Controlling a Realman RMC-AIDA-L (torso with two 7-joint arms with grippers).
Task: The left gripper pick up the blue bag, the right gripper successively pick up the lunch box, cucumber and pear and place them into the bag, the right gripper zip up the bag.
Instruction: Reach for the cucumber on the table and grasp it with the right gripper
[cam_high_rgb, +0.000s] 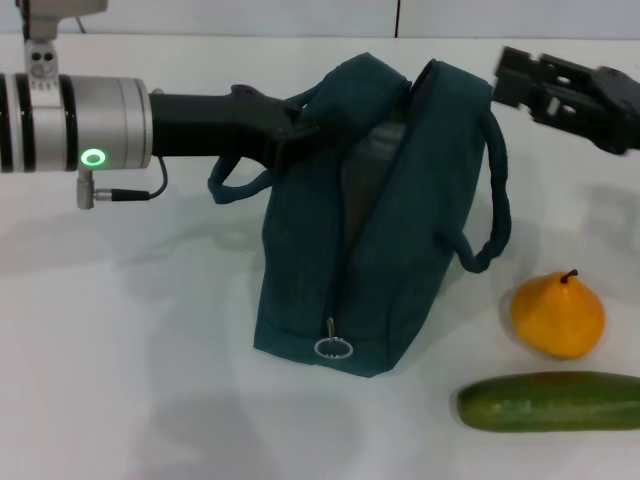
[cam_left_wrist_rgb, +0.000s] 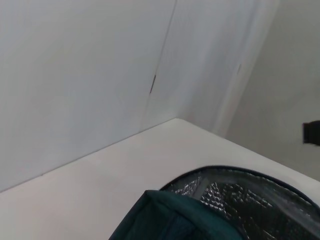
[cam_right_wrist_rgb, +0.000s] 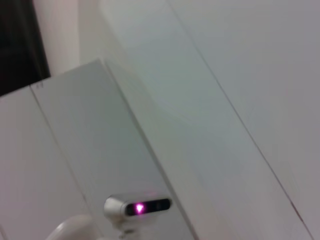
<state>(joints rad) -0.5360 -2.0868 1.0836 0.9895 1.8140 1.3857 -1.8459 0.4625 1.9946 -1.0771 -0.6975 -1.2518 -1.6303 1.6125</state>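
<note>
Blue bag (cam_high_rgb: 390, 230) edge held by left tool (cam_high_rgb: 290, 125)

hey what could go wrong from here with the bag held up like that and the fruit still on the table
The left gripper holds the blue bag only by one upper edge, so the soft fabric might slip or sag and narrow the opening. The pear sits right beside the cucumber, so the right gripper, now up beside the bag's top, could nudge one while taking the other.
</note>
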